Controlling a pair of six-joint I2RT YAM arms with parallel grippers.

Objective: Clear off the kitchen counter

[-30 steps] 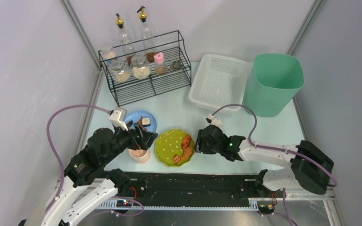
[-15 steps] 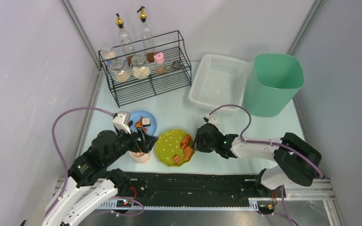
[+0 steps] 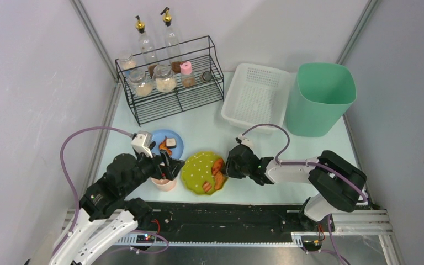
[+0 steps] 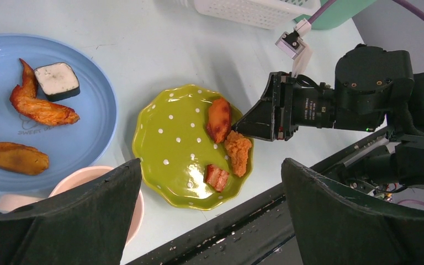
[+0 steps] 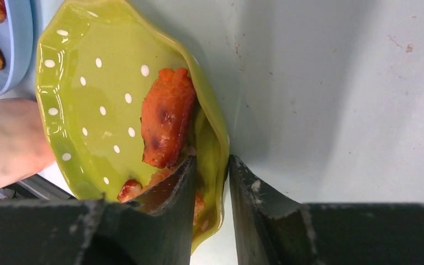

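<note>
On the pale mint kitchen counter (image 3: 210, 130) near the front rail lies a green dotted plate (image 3: 199, 172) (image 4: 171, 149) (image 5: 88, 110) holding fried food pieces (image 5: 165, 118). My right gripper (image 3: 226, 171) (image 5: 212, 160) is closing on the plate's right rim, with one finger inside the dish and the other outside it. To the plate's left are a blue plate (image 3: 172, 138) (image 4: 88, 138) of food and a pink cup (image 3: 164, 182) (image 4: 83, 179). Above the cup hangs my left gripper (image 3: 168, 165) (image 4: 211, 162), wide open and holding nothing.
A black wire rack (image 3: 171, 83) with jars and bottles stands at the back left. A white perforated basket (image 3: 256, 94) and a tall green bin (image 3: 320, 96) stand at the back right. The black rail (image 3: 221, 212) edges the front.
My right gripper slid left onto the green plate's rim and its jaws narrowed around it. The left arm shifted slightly and stayed open.
</note>
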